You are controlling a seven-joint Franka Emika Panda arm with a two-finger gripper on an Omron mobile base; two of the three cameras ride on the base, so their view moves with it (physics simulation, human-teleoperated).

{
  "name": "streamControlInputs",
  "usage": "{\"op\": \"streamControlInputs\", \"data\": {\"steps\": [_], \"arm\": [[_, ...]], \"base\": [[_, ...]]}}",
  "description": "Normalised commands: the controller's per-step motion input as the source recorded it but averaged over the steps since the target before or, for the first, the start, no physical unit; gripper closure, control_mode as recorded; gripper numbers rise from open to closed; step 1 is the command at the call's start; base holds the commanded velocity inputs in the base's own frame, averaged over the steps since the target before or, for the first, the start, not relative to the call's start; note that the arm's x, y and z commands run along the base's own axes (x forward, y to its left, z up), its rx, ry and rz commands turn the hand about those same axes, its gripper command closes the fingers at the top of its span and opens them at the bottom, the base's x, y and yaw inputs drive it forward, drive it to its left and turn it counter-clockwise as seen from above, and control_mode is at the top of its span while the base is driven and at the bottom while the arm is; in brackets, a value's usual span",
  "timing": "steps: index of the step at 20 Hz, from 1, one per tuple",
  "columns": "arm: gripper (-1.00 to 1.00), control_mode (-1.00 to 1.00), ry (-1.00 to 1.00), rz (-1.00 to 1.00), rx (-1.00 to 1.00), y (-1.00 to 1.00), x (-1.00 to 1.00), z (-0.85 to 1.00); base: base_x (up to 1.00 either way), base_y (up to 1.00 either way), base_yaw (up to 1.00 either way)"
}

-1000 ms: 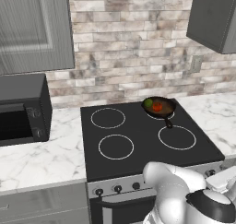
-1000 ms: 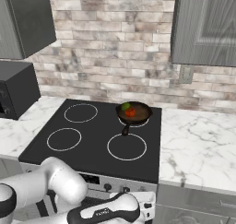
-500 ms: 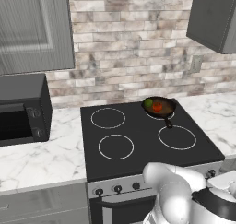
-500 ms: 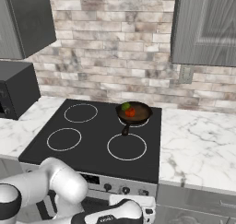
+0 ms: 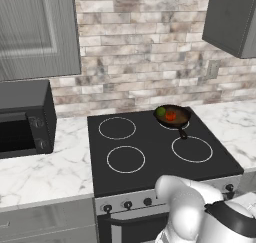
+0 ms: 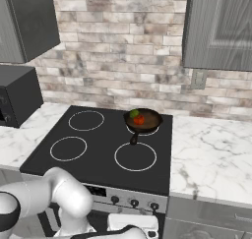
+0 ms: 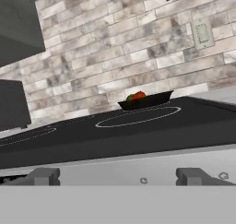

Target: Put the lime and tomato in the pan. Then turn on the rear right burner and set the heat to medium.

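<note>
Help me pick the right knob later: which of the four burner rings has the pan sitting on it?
The rear right burner: the pan, holding the lime and tomato, covers it. The other three rings lie bare.

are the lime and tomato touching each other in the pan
Cannot tell. In the left base view the small green lime and red-orange tomato sit side by side in the dark brown skillet, too small to show contact or gap.

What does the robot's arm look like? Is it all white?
Mostly white. The arm is made of smooth, rounded, glossy white segments with dark bands at the joints. The end effector has two small dark grey finger tips, blocky and squared. No cables or markings show.
</note>
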Motion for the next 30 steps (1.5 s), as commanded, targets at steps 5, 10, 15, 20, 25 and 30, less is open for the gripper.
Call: {"op": "streamControlInputs", "data": {"steps": [5,10,15,20,25,30], "arm": [[-1.0,-1.0,-0.05,0.0,0.0,0.35,0.0,0.0],[-1.0,-1.0,-0.02,-0.01,0.0,0.15,0.07,0.0],[-1.0,-1.0,0.0,-0.11,0.03,-0.16,0.1,-0.16],[-1.0,-1.0,0.0,-0.1,0.06,-0.07,0.12,-0.07],[-1.0,-1.0,0.0,-0.04,0.02,0.0,0.04,-0.16],[-1.0,-1.0,0.0,0.0,0.0,0.0,0.0,-0.34]], "base": [[0.0,0.0,0.0],[0.0,0.0,0.0],[0.0,0.0,0.0],[0.0,0.0,0.0],[0.0,0.0,0.0],[0.0,0.0,0.0]]}}
